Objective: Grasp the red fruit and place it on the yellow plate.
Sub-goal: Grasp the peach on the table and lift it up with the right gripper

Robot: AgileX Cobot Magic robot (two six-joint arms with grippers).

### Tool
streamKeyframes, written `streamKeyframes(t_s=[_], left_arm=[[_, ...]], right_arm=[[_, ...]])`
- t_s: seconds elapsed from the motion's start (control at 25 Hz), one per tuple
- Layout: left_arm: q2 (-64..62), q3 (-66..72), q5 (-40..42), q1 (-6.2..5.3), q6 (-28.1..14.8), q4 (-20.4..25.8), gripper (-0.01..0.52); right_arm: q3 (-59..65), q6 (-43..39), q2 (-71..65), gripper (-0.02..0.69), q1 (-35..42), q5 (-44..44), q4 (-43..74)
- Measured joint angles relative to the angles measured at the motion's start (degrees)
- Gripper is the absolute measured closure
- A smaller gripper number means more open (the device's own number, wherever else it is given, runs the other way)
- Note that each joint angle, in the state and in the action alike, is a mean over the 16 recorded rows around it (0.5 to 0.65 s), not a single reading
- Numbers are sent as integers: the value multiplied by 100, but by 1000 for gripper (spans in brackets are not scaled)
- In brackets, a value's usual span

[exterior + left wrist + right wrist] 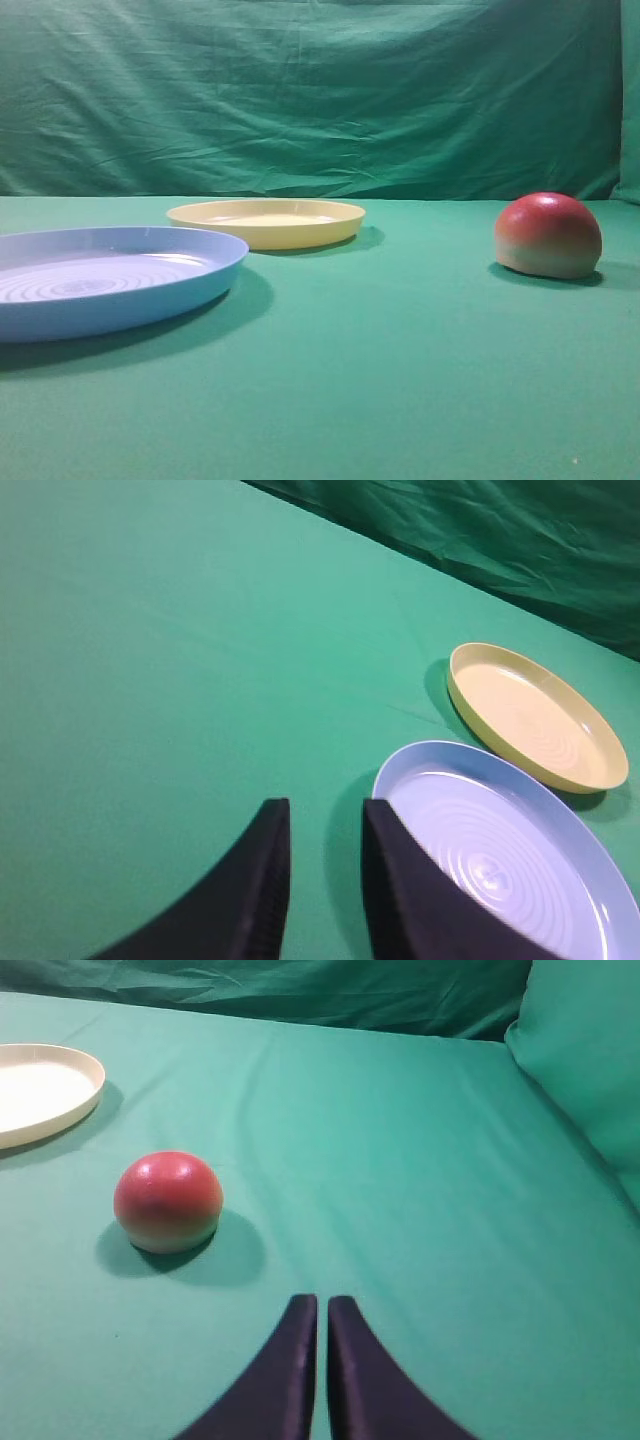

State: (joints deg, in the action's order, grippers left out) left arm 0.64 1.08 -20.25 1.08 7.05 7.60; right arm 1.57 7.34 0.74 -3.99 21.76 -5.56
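The red fruit (547, 235) sits flat-base-down on the green worktop (400, 360), well apart from the yellow plate (266, 221); left fingers (270, 880) slightly spread, right fingers (300, 1360) nearly pressed together, both empty.

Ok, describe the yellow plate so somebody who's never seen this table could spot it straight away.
Start at the green cloth table and find the big light blue plate at the near left. Just behind it, toward the backdrop, sits the yellow plate. It is smaller, pale yellow and empty, and the red fruit lies well off to its right.
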Motion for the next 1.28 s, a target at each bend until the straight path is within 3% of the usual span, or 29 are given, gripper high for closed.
streamKeyframes(t_s=[1.0,1.28], left_arm=[[0,0,0,0,0,0,357],[0,0,0,0,0,0,357]], right_arm=[[0,0,0,665,0,-8,8],[-2,-3,0,665,0,-383,-268]])
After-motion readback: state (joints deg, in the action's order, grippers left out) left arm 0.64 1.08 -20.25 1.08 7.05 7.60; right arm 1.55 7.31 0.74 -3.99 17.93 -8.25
